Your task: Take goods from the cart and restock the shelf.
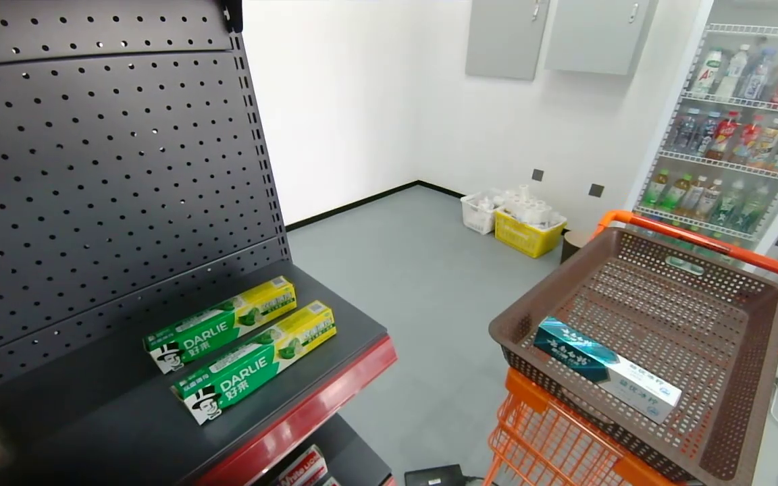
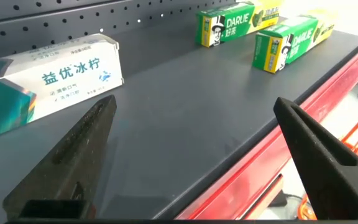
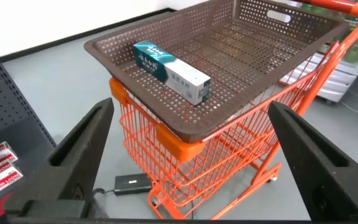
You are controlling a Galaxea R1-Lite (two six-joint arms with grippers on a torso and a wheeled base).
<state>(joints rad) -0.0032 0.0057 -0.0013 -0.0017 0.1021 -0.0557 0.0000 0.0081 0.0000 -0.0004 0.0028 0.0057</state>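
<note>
Two green-and-yellow toothpaste boxes (image 1: 220, 322) (image 1: 257, 361) lie side by side on the dark shelf (image 1: 125, 418), in front of its pegboard back. A white-and-teal box (image 2: 48, 81) lies on the same shelf farther along. My left gripper (image 2: 194, 155) is open low over the bare shelf between them, with nothing between its fingers. A teal-and-white toothpaste box (image 1: 605, 368) lies near the front rim of the brown basket (image 1: 760, 364) on the orange cart (image 1: 551, 439). My right gripper (image 3: 191, 162) is open and empty, short of the cart and facing that box (image 3: 171, 71).
The shelf has a red front edge (image 1: 308, 412), and red-and-white boxes (image 1: 304, 469) sit on the level below. A black device (image 1: 436, 476) lies on the floor by the cart. A drinks cooler (image 1: 733, 135) and bins (image 1: 527, 226) stand by the far wall.
</note>
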